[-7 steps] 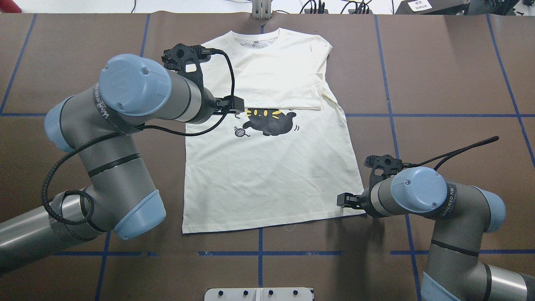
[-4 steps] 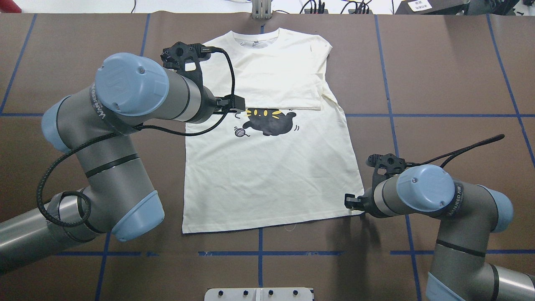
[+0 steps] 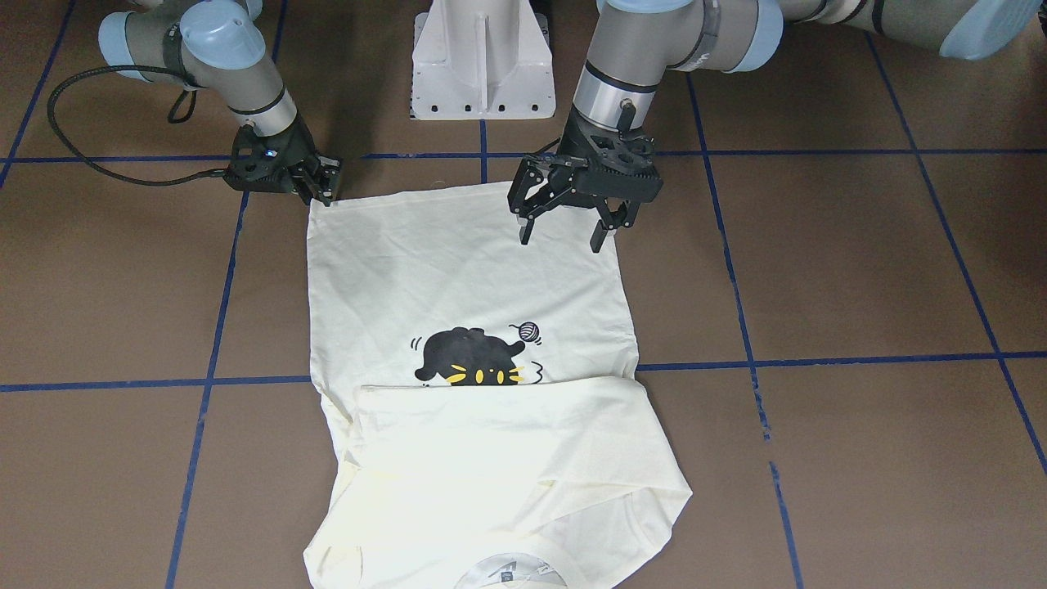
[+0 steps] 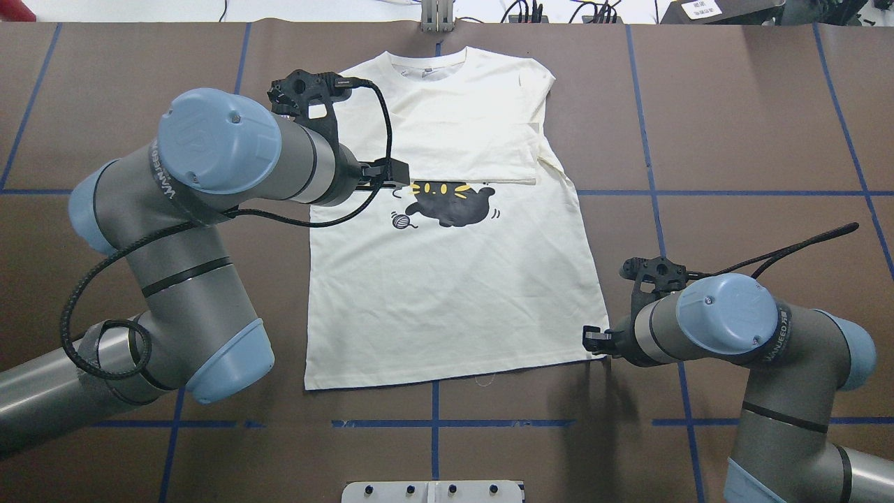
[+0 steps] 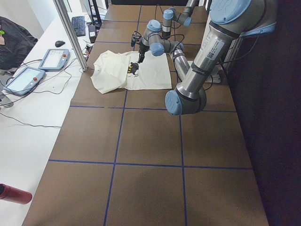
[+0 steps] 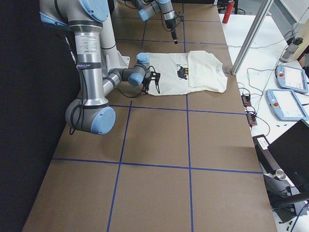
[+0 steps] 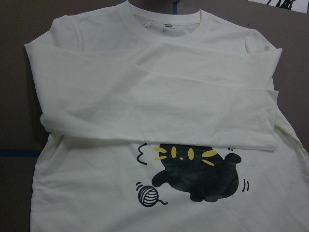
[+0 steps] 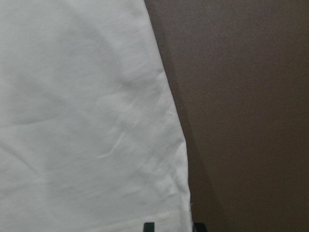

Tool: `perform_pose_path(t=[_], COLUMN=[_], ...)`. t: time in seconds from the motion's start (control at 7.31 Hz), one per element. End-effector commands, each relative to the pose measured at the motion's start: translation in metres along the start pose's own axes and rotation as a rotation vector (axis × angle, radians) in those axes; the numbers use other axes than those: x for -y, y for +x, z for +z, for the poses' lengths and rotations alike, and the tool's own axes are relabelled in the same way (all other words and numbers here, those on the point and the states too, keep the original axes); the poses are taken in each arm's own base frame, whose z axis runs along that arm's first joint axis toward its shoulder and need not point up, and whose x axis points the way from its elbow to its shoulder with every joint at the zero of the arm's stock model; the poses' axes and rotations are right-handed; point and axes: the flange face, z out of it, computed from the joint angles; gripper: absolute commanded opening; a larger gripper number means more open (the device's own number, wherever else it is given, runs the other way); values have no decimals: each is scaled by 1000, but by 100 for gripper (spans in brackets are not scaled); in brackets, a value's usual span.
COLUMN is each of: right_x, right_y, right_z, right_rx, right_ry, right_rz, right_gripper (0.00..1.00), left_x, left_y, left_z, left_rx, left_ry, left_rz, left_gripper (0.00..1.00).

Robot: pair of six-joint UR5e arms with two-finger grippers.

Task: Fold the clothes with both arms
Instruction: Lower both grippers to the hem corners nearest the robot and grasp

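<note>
This was a robotics lab: two tubular robot arms [image 4: 202,230] over a brown-covered counter [image 4: 754,126] gridded with blue tape lines [image 4: 489,423], teach pendants [image 6: 291,104] and a keyboard [image 5: 78,24] on a white side counter [image 5: 28,127].

Top of the cat print [image 4: 452,207] beneath the folded sleeve [image 4: 454,154].

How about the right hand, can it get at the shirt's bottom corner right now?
Probably yes: the right hand sits low at the hem corner of the shirt, its fingers slightly apart, and nothing lies between.
</note>
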Motion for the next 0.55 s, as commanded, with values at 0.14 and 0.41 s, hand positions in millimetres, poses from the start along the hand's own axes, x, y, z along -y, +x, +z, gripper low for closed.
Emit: perform_pose_path(t=[0.14,0.41], right_x=[6,12], right_y=[5,5], right_z=[8,8], right_rx=[-18,-19], right_ry=[5,13], right_rz=[8,11], right_gripper=[38,32], left_x=[0,0], left_y=[0,0], left_z=[2,1], left_rx=[0,-2], left_ry=[-1,0], left_rz=[0,0], left_gripper=[99,99])
